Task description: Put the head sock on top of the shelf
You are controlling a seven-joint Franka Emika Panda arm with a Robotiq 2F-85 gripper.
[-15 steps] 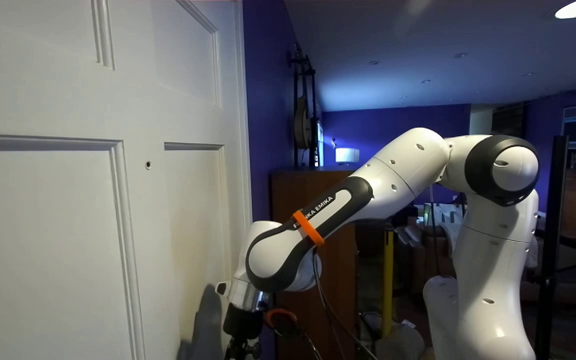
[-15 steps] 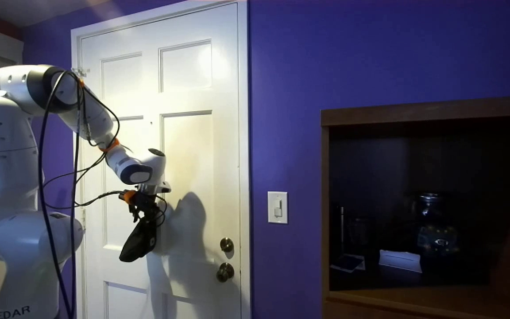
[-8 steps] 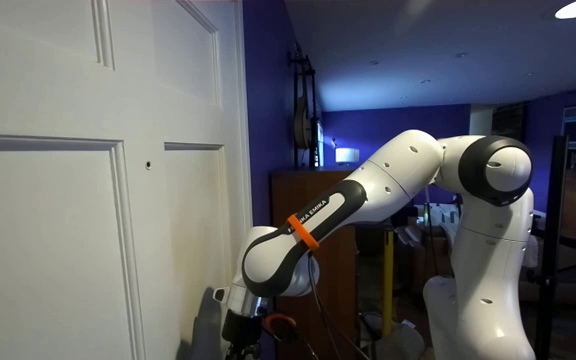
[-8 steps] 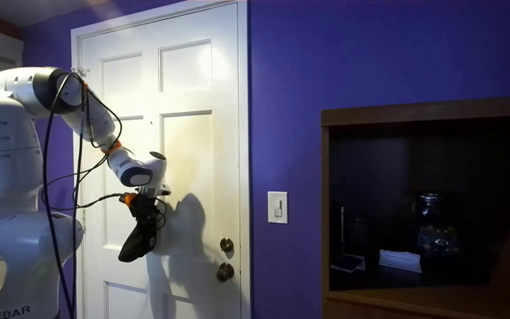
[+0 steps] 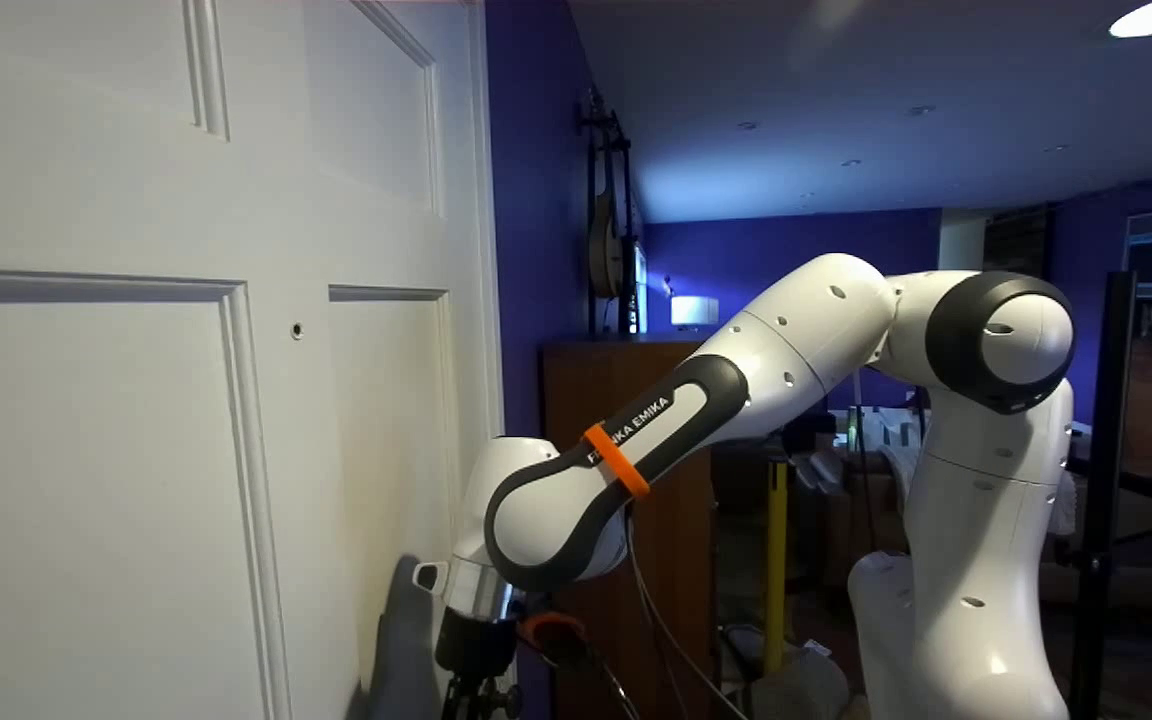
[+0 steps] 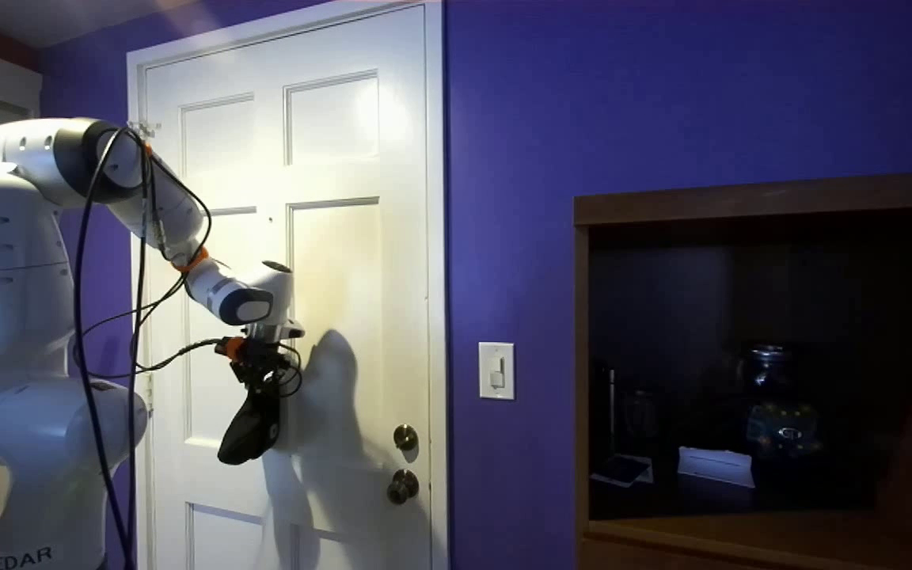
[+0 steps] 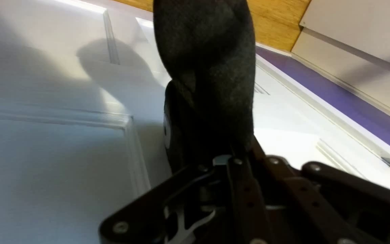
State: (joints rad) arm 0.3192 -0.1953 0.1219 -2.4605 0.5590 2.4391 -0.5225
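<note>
The head sock, a floppy black cloth piece with a round white mark, hangs from my gripper in an exterior view [image 6: 250,427] and fills the upper middle of the wrist view [image 7: 212,64]. My gripper [image 6: 264,386] points down in front of the white door and is shut on the sock's upper end. In the wrist view the cloth hides the fingertips [image 7: 249,149]. In an exterior view the gripper body [image 5: 476,685] shows at the bottom edge, with its fingers and the sock below the frame. The brown shelf shows in both exterior views [image 6: 765,202] [image 5: 616,370], apart from the gripper.
The white door [image 6: 329,261] with knobs [image 6: 403,487] stands close behind the gripper. A light switch [image 6: 496,370] is on the purple wall between door and shelf. Dark items and a white card [image 6: 715,465] sit inside the shelf. Loose cables [image 6: 96,317] hang along the arm.
The gripper has dipped slightly and then risen a little, tilting slightly at the wrist. The sock has swung a little with it and stays held.
</note>
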